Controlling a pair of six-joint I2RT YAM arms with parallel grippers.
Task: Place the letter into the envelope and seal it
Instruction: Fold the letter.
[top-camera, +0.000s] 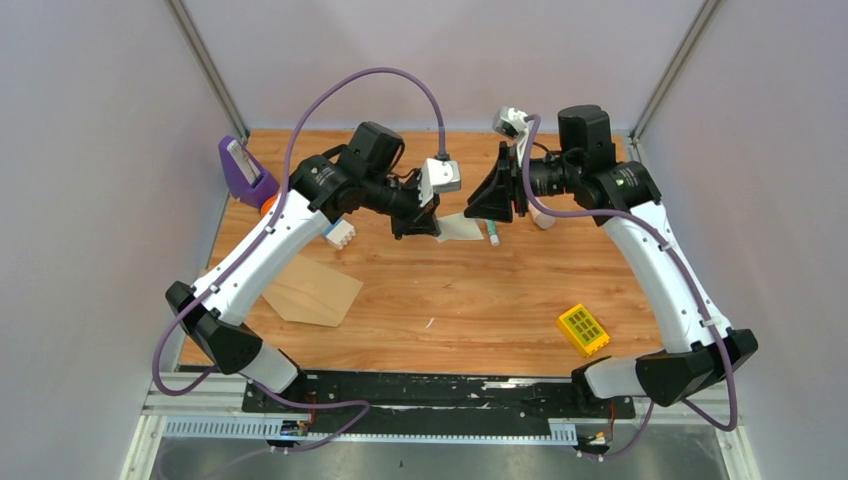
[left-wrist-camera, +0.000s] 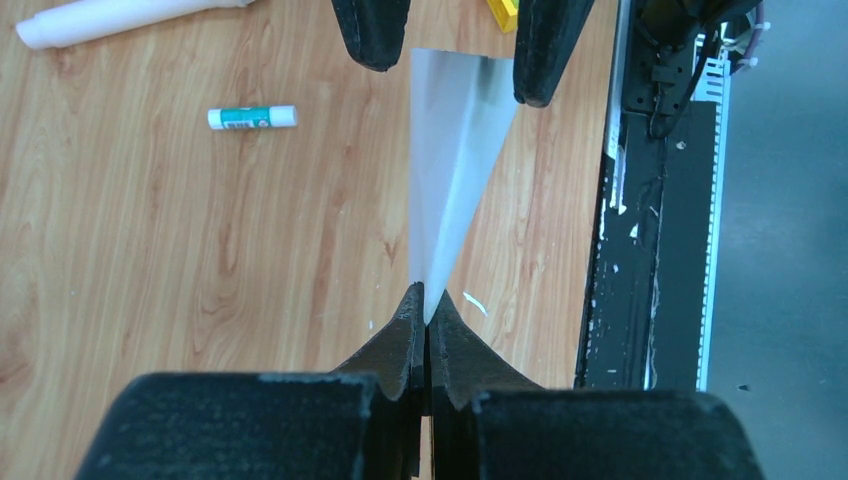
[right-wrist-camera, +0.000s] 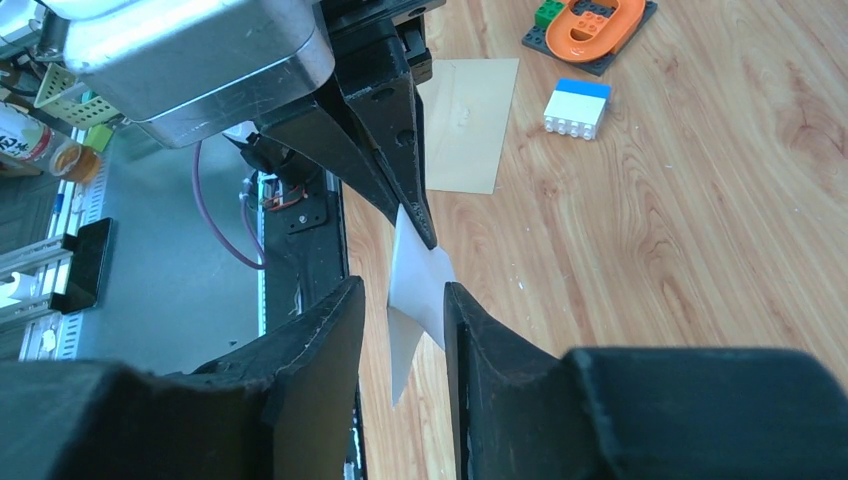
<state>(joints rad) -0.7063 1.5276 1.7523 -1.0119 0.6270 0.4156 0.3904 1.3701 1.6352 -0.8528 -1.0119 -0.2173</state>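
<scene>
**Both grippers meet at the letter, held above the table**

Seen from above, the two arms reach toward each other over the far half of a wooden table. The left gripper is closed. Its two fingers are pressed together on one corner of the letter, a thin pale sheet lifted clear of the wood. In the left wrist view the sheet fans out from that pinch point and widens toward the other arm.

The right gripper is open. Its fingers stand on either side of the letter's far edge, with a gap between them. The sheet sits closer to one finger, but I cannot tell whether it touches that finger.

The envelope is tan and lies flat on the table, well apart from the letter. It sits beside the left arm, which covers part of it.

A glue stick lies on the wood near the grippers, with a white tube beyond it. A blue-and-white block rests on the left side of the table, past the envelope. A yellow block sits on the right side, near the right arm.
</scene>
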